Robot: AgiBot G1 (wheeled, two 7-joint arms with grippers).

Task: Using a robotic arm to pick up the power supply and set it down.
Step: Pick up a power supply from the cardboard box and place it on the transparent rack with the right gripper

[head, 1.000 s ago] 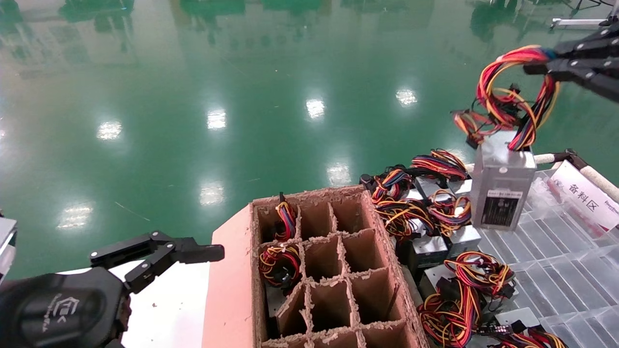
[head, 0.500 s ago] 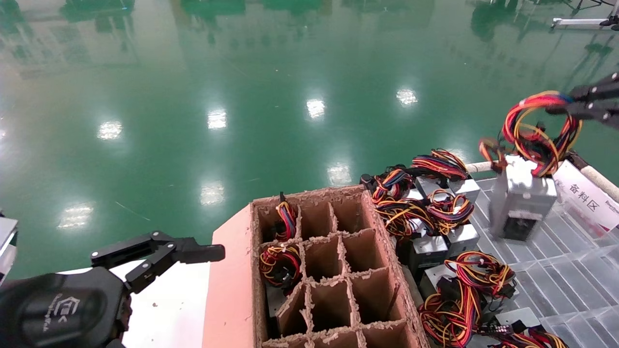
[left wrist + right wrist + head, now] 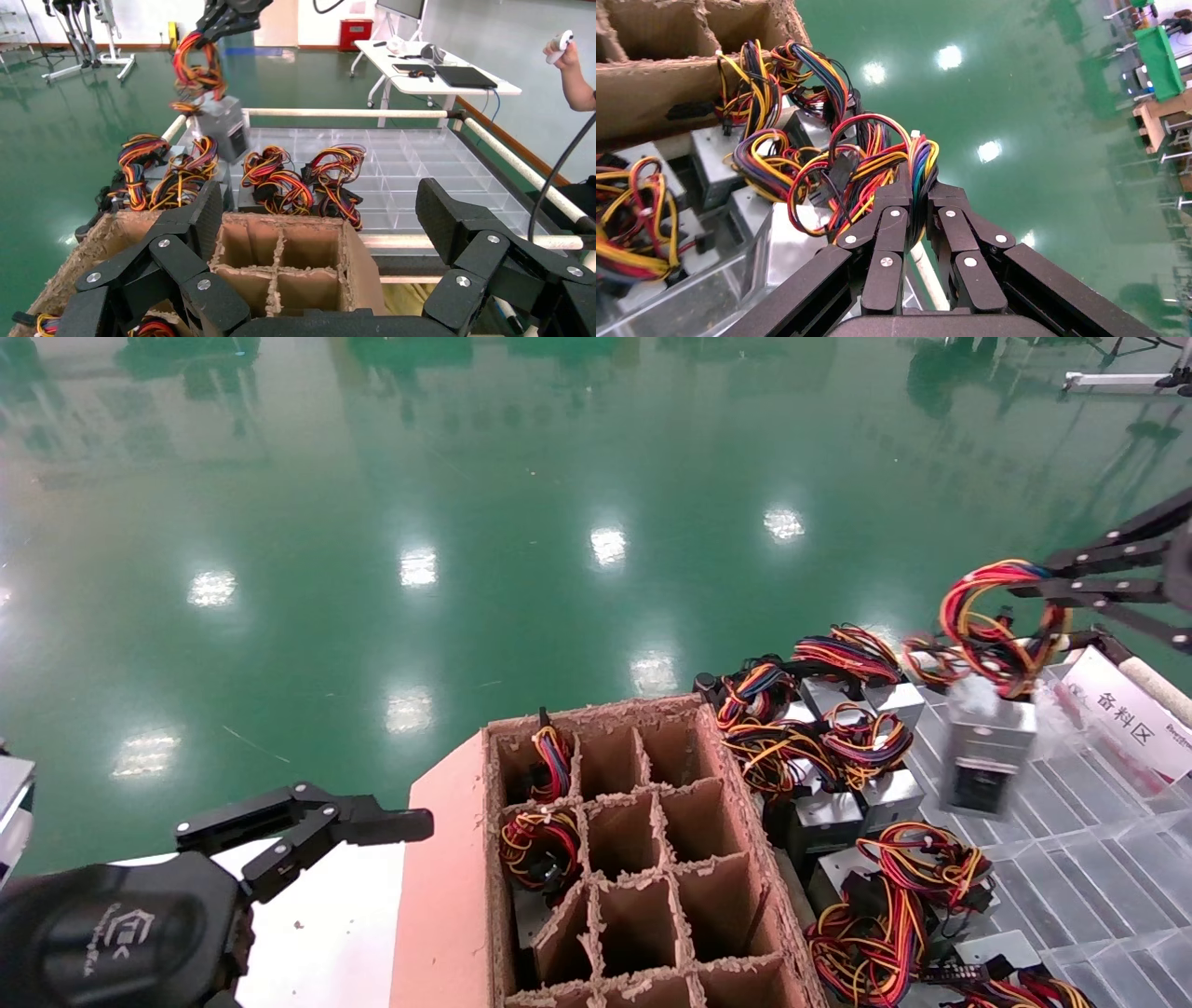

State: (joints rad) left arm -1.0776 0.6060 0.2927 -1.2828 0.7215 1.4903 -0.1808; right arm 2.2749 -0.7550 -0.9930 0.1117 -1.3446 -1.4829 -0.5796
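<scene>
My right gripper [image 3: 1041, 585] is shut on the looped red, yellow and black wires [image 3: 989, 633] of the power supply [image 3: 983, 758]. The silver-grey box hangs tilted below it, low over the clear tray [image 3: 1099, 868] at the right. In the right wrist view the fingertips [image 3: 899, 191] pinch the wire bundle [image 3: 871, 156], with the box [image 3: 796, 242] beneath. The left wrist view shows the hanging power supply [image 3: 223, 126] under the right gripper [image 3: 226, 15]. My left gripper [image 3: 410, 822] is parked at the lower left, open and holding nothing [image 3: 320, 207].
A brown cardboard divider box [image 3: 445, 896] stands in the front middle, with wire bundles in two left cells. Several other power supplies [image 3: 829, 761] with tangled wires lie beside it on the tray. A white sign [image 3: 1129, 712] leans on the tray's far rail.
My right gripper has come down and a little back to the left with the power supply, which now hangs much closer to the tray. The left arm has not moved.
</scene>
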